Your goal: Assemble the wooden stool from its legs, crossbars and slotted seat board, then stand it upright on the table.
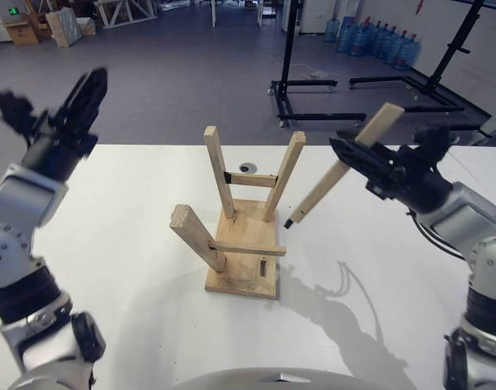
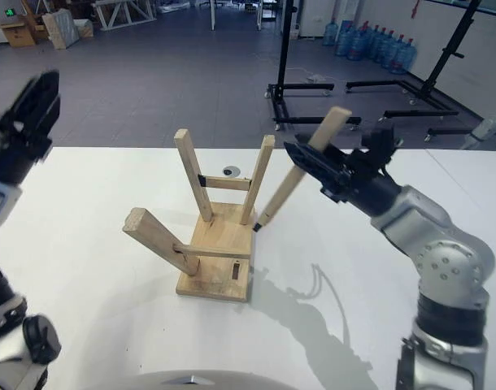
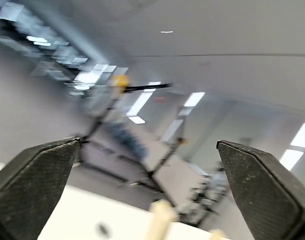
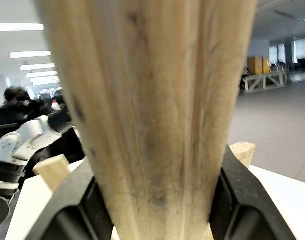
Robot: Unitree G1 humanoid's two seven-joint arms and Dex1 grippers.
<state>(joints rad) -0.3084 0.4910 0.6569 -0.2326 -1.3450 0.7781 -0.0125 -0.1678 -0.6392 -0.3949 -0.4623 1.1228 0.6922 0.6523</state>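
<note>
The seat board (image 1: 244,282) lies flat on the table (image 1: 134,211), underside up. Its near right corner is bare, and a small dark slot (image 1: 263,266) shows there. At the near left corner a leg (image 1: 197,236) leans up and to the left. A crossbar (image 1: 248,248) runs from it to the right, its free end hanging over the bare corner. At the far edge stand two more legs (image 1: 219,171) joined by a second crossbar (image 1: 252,179).

Beyond and to the right of the board, the right gripper (image 1: 351,156) pinches the fourth leg (image 1: 321,188) near its upper half. The leg's long axis slants down and left, with its dark-tipped foot just off the board's far right corner. I judge it must come nearer and stand straighter to reach the bare corner.

The left gripper (image 1: 85,96) hangs well to the far left of the board, fingers spread and holding nothing.
</note>
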